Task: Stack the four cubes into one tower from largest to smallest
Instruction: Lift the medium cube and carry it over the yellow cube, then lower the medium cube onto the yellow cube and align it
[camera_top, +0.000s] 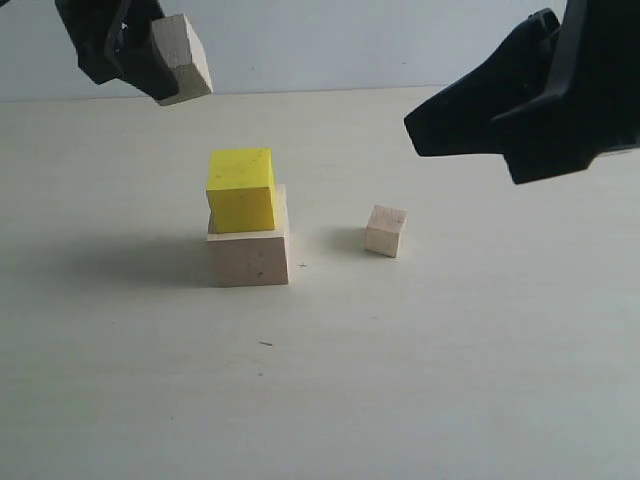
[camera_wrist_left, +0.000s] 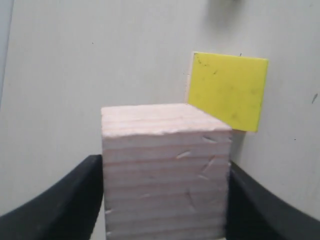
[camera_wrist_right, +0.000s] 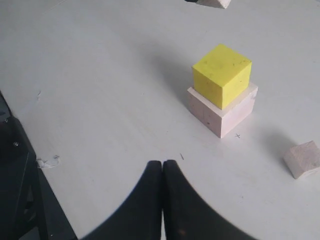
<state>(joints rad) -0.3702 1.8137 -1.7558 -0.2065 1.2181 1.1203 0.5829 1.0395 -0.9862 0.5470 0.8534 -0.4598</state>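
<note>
The yellow cube sits on the largest pale wood cube in the middle of the table, turned slightly and shifted to its left side. My left gripper hangs high at the upper left, shut on the medium pale wood cube, which fills the space between the black fingers in the left wrist view; the yellow cube lies below and beyond it. The smallest pale wood cube rests alone on the table to the right of the stack. My right gripper hovers shut and empty at the upper right.
The pale table stretches bare around the stack, with a small dark mark in front of it. The right wrist view shows the table's edge and a dark frame beside it.
</note>
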